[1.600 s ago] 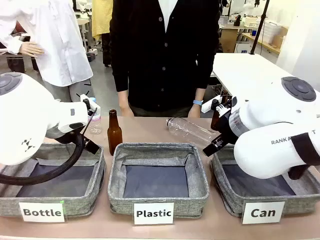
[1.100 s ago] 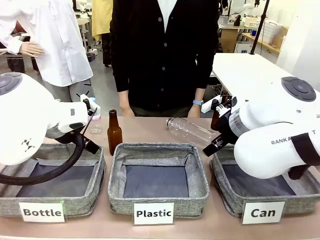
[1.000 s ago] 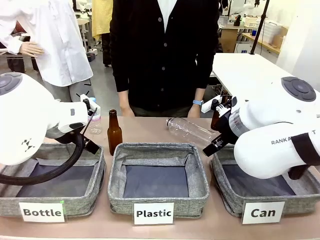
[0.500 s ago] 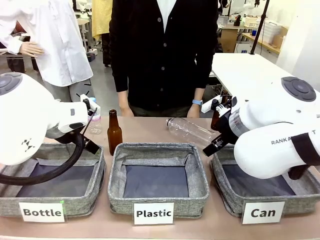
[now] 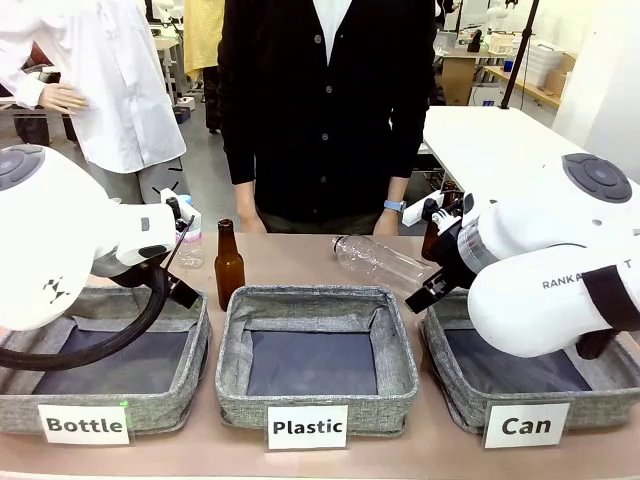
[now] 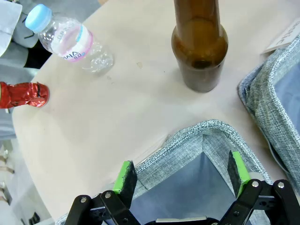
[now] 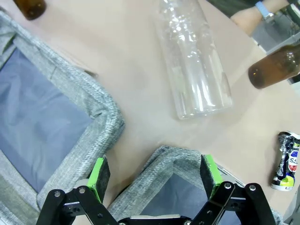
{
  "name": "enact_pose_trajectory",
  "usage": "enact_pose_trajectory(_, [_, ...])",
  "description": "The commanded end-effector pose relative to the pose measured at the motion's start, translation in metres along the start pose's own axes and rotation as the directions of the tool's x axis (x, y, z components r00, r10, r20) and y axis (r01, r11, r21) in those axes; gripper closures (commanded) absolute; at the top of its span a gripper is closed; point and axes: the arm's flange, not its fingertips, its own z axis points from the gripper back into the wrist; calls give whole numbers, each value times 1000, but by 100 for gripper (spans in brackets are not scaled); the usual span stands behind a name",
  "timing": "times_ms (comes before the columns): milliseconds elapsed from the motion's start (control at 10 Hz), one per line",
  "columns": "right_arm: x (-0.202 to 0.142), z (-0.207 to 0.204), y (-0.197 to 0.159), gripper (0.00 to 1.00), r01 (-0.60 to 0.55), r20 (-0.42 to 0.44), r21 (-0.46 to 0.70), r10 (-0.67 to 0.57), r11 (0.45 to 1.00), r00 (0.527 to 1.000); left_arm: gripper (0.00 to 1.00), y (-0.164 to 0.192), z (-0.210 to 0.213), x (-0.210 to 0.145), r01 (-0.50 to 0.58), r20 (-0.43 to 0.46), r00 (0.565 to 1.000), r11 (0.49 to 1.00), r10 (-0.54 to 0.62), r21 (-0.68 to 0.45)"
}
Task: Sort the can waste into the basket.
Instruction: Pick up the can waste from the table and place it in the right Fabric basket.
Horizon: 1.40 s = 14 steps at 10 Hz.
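A crushed red can [image 6: 23, 94] lies on the tan table at the left edge of the left wrist view, well beyond my open left gripper [image 6: 180, 173], which hovers over a corner of the "Bottle" basket [image 6: 187, 140]. The dark crushed can [image 7: 287, 161] with blue and yellow print lies at the right edge of the right wrist view. My right gripper [image 7: 156, 176] stands open and holds nothing, above a corner of the "Can" basket [image 7: 164, 157]. From the front, the "Can" basket [image 5: 470, 400] sits at the right, partly under my right arm.
The "Plastic" basket [image 5: 316, 300] sits in the middle. A brown bottle [image 5: 229, 266] stands at the back left corner of the "Plastic" basket; a clear plastic bottle [image 5: 380, 260] lies behind the middle, a small water bottle [image 6: 70, 42] at the left. A person [image 5: 325, 110] stands across the table.
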Motion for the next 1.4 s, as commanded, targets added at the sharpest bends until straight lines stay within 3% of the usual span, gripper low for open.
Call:
enact_pose_trajectory(0, [13,30,-3,0,6,-38,111,-2,994,999,0,1,22,7,18,-25,999,995,-20,-96])
enact_pose_trajectory(100, [18,56,-5,0,56,-29,192,-52,980,998,0,3,48,10,12,-102,994,984,-30,-176])
enact_pose_trajectory(200, [23,86,-8,0,178,-67,252,-167,951,984,0,5,77,13,-41,-146,989,960,0,-276])
enact_pose_trajectory(300, [23,116,-12,0,308,-102,354,-291,883,951,0,6,104,13,-160,-203,974,942,102,-295])
enact_pose_trajectory(400, [15,149,-25,0,421,-163,491,-394,763,905,0,16,133,2,-201,-188,974,866,127,-458])
enact_pose_trajectory(500, [1,173,-44,0,498,-183,560,-487,662,854,0,40,154,-10,-280,-174,960,728,220,-626])
enact_pose_trajectory(600, [-22,194,-67,0,523,-148,625,-570,580,808,0,73,174,-27,-348,-153,925,613,348,-709])
enact_pose_trajectory(700, [-54,212,-94,0,540,-126,687,-653,486,747,0,110,186,-49,-408,-145,863,498,485,-765])
enact_pose_trajectory(800, [-97,225,-128,0,555,-100,742,-755,377,648,0,154,188,-78,-465,-139,765,389,629,-795])
enact_pose_trajectory(1000, [-181,232,-177,0,578,-113,793,-884,196,454,0,209,188,-144,-489,-120,579,226,806,-842])
enact_pose_trajectory(1100, [-220,230,-194,0,587,-129,805,-938,90,321,0,216,189,-175,-508,-123,475,157,871,-847])
enact_pose_trajectory(1300, [-282,226,-208,0,606,-116,796,-983,-6,143,0,217,172,-237,-556,-149,252,17,956,-831])
